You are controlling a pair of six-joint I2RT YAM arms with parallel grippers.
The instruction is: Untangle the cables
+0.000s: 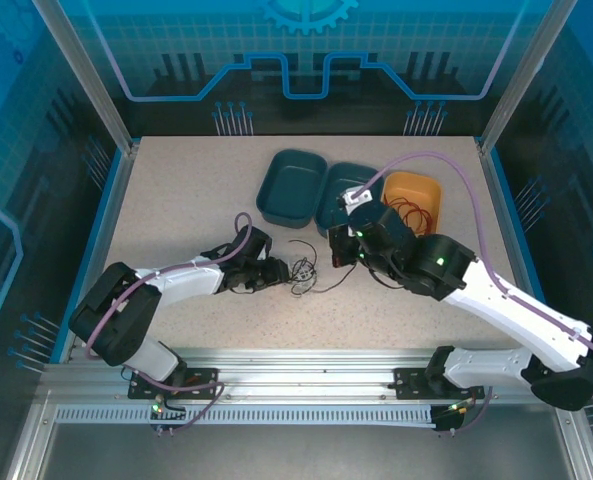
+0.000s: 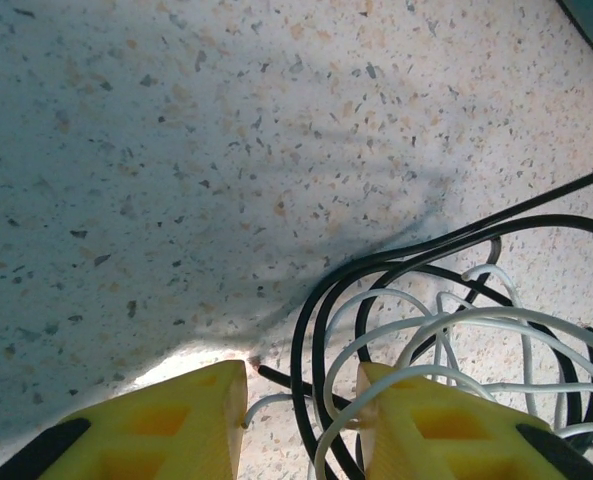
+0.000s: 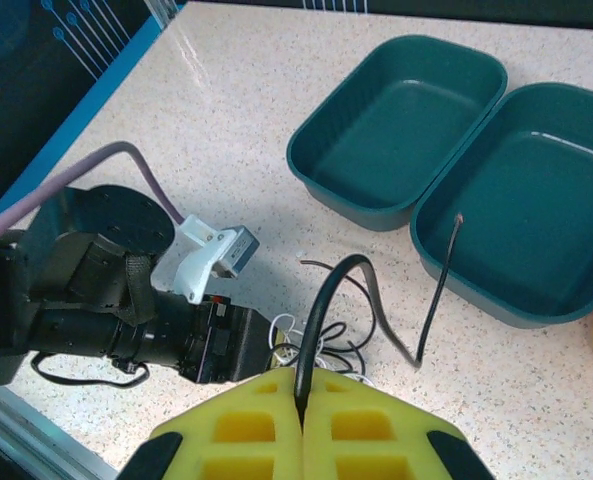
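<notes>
A tangle of black and white cables (image 1: 302, 272) lies on the speckled table between the arms. My left gripper (image 1: 284, 270) sits low at its left edge. In the left wrist view the left gripper (image 2: 304, 385) stands partly open, with loose strands of the black cable (image 2: 297, 354) and the white cable (image 2: 380, 292) in the gap, not pinched. My right gripper (image 3: 301, 375) is shut on the black cable (image 3: 317, 320), which arches up and trails towards a teal tray. In the top view the right gripper (image 1: 338, 248) hovers right of the tangle. The red cable (image 1: 413, 212) lies coiled in the orange tray (image 1: 416, 180).
Two teal trays (image 1: 291, 190) (image 1: 338, 195) stand side by side behind the tangle, left of the orange tray. They also show as trays (image 3: 406, 120) (image 3: 526, 200) in the right wrist view, above the left arm's wrist (image 3: 156, 320). Blue frame rails border the table.
</notes>
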